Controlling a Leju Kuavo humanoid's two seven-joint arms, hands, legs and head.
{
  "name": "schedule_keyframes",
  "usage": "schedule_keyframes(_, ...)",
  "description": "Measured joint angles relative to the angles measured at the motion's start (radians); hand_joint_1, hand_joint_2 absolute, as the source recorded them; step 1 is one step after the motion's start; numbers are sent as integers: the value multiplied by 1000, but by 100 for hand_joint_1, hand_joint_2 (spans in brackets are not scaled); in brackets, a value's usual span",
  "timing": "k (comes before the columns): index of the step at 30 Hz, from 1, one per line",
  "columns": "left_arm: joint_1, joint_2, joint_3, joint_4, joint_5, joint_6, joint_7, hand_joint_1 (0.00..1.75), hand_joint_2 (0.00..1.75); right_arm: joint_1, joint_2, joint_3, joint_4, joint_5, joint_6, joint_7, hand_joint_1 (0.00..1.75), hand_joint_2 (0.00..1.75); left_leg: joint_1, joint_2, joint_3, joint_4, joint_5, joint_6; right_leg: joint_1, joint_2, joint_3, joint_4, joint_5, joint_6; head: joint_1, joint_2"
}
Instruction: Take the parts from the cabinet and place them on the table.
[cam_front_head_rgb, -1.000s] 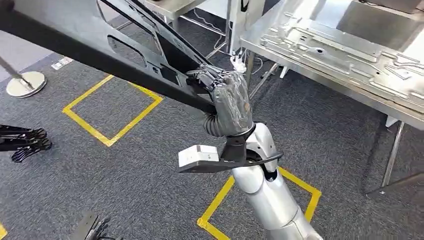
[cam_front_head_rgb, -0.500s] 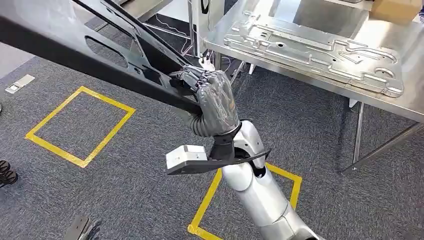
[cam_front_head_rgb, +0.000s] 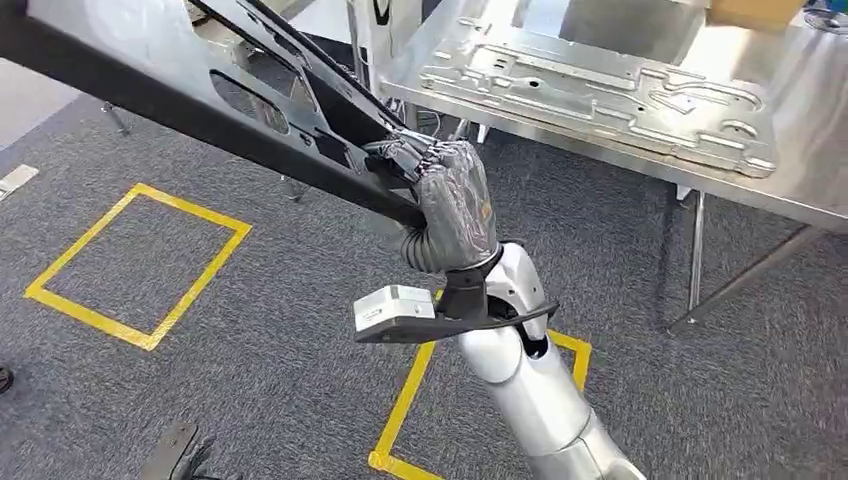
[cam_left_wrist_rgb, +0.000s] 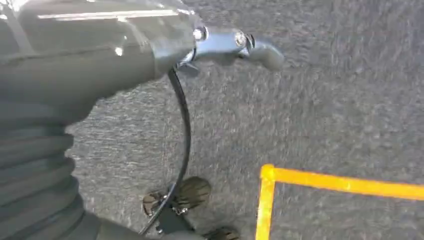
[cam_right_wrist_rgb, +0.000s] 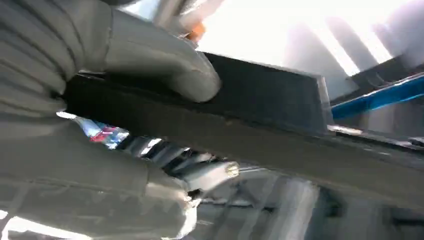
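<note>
Grey carpet (cam_front_head_rgb: 250, 330) with yellow tape squares (cam_front_head_rgb: 140, 262) takes up most of the floor, and the shiny steel bench (cam_front_head_rgb: 810, 150) sits up ahead on the right with one stamped metal panel (cam_front_head_rgb: 600, 85) already lying flat on it. The part being carried is a big dark metal panel (cam_front_head_rgb: 150, 90), slanting up to the left well clear of the floor, probably so it clears the bench edge. The right hand (cam_front_head_rgb: 450, 195) is clamped on its lower rim, thumb over the top. The left hand (cam_left_wrist_rgb: 90, 55) hangs over the carpet; can't tell how its fingers sit.
</note>
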Motion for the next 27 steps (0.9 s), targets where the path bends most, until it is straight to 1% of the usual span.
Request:
schedule_keyframes(1,-3,-2,-1,0,-2,2,1,0,175,-1,-1,0,0,0,0,0,175,175,0,7,7,-4,-2,-8,-3,8,4,-7,2,-5,0,0)
schedule_keyframes(2,-5,-4,-1,0,-3,3,2,0,175,1,1,0,0,0,0,-1,175,175,5,-13,9,4,-12,-12,-14,15,14,-13,5,-9,-2,0)
schedule_keyframes(3,-5,-5,-4,0,-5,3,1,0,175,-4,1,0,2,0,-1,0,175,175,4,-42,-5,38,-32,-10,-15,19,18,-14,2,-15,-9,0)
schedule_keyframes(4,-3,-6,-6,0,-6,4,2,0,175,-5,3,0,4,0,-2,0,175,175,4,-57,-37,108,-68,-10,-15,24,21,-14,0,-20,-18,0)
schedule_keyframes(5,1,-6,-8,0,-8,4,3,0,175,-4,3,0,6,0,-2,0,175,175,1,-66,-77,186,-100,-11,-15,32,23,-14,-1,-22,-29,0)
schedule_keyframes(6,5,-6,-8,0,-8,4,3,0,175,-3,2,0,10,0,-3,0,175,175,0,-71,-115,258,-123,-11,-15,41,25,-14,-2,-24,-33,0)
schedule_keyframes(7,8,-6,-10,1,-9,4,4,0,175,0,2,0,15,0,-3,0,175,175,0,-71,-142,300,-126,-12,-14,51,26,-14,-3,-24,-37,0)
schedule_keyframes(8,10,-8,-11,1,-10,4,4,0,175,2,2,0,18,0,-3,0,175,175,0,-71,-144,288,-105,-11,-14,61,28,-13,-3,-24,-37,0)
schedule_keyframes(9,9,-9,-14,1,-11,4,5,0,175,2,2,0,21,0,-3,1,175,175,2,-71,-124,231,-64,-11,-15,70,30,-13,-4,-23,-40,0)
schedule_keyframes(10,9,-10,-17,1,-12,4,5,0,175,1,2,0,21,0,-3,1,175,175,3,-74,-88,142,-13,-11,-17,80,32,-12,-6,-21,-40,0)
schedule_keyframes(11,10,-12,-20,1,-13,4,5,0,175,0,2,0,21,0,-3,1,175,175,7,-92,-51,56,30,-12,-18,88,33,-9,-9,-16,-42,0)
schedule_keyframes(12,10,-16,-24,2,-14,4,6,0,175,0,2,0,24,0,-4,1,175,175,13,-134,-33,20,21,-13,-14,94,29,-5,-12,-9,-44,0)
schedule_keyframes(13,10,-21,-26,4,-14,4,6,0,175,-1,2,0,24,0,-5,2,175,175,11,-134,-34,10,23,-8,-13,102,24,1,-12,-7,-47,0)
schedule_keyframes(14,12,-24,-26,6,-14,5,8,0,175,0,3,0,26,0,-5,3,175,175,7,-126,-34,11,24,-5,-13,107,23,-3,-9,-2,-44,0)
schedule_keyframes(15,12,-28,-26,6,-14,4,8,0,175,0,2,0,27,0,-5,3,175,175,3,-122,-33,11,23,1,-17,112,23,-8,-7,1,-44,0)
schedule_keyframes(16,11,-29,-26,7,-12,4,8,0,175,-1,2,0,29,0,-5,3,175,175,4,-116,-33,10,25,6,-18,117,23,-9,-6,4,-43,0)
schedule_keyframes(17,9,-33,-26,7,-11,3,8,0,175,-1,2,0,29,0,-5,3,175,175,11,-105,-30,6,27,13,-18,113,21,-6,-11,6,-44,0)
schedule_keyframes(18,9,-33,-26,6,-11,3,11,0,175,-4,2,0,29,0,-5,3,175,175,12,-100,-28,6,26,20,-11,77,12,18,-30,11,-36,0)
schedule_keyframes(19,10,-33,-26,6,-9,4,14,0,175,-7,2,0,29,0,-5,2,175,175,11,-92,-27,6,24,24,-14,57,-16,74,-62,15,-23,0)
schedule_keyframes(20,11,-34,-26,7,-8,7,23,0,175,-7,2,0,30,0,-5,2,175,175,10,-82,-26,6,23,26,-17,46,-58,157,-99,18,-20,0)
schedule_keyframes(21,12,-34,-26,7,-8,13,32,0,175,-6,2,0,31,0,-5,2,175,175,9,-71,-25,6,21,28,-19,41,-102,241,-129,19,-18,0)
schedule_keyframes(22,13,-34,-26,7,-6,16,38,0,175,-5,2,0,35,0,-5,3,175,175,9,-61,-25,7,19,29,-21,40,-133,295,-139,20,-15,0)
schedule_keyframes(23,13,-37,-26,7,-5,21,43,0,175,-4,2,0,38,0,-5,3,175,175,9,-53,-23,7,18,30,-22,39,-138,296,-124,21,-12,0)
schedule_keyframes(24,12,-40,-26,7,-4,29,47,0,175,-5,2,0,39,0,-5,3,175,175,9,-46,-20,7,15,30,-22,37,-120,255,-91,20,-8,0)
schedule_keyframes(25,12,-45,-26,7,-2,39,54,0,175,-6,2,0,40,0,-6,3,175,175,9,-38,-14,7,11,29,-22,32,-78,167,-41,19,-4,0)
schedule_keyframes(26,11,-52,-26,7,0,51,64,0,175,-8,2,0,40,3,-6,4,175,175,9,-31,-7,6,7,27,-20,19,-27,69,5,16,0,0)
schedule_keyframes(27,10,-57,-26,7,2,58,73,0,175,-10,2,0,40,5,-6,4,175,175,7,-27,-3,5,3,23,-15,-14,4,5,13,13,5,0)
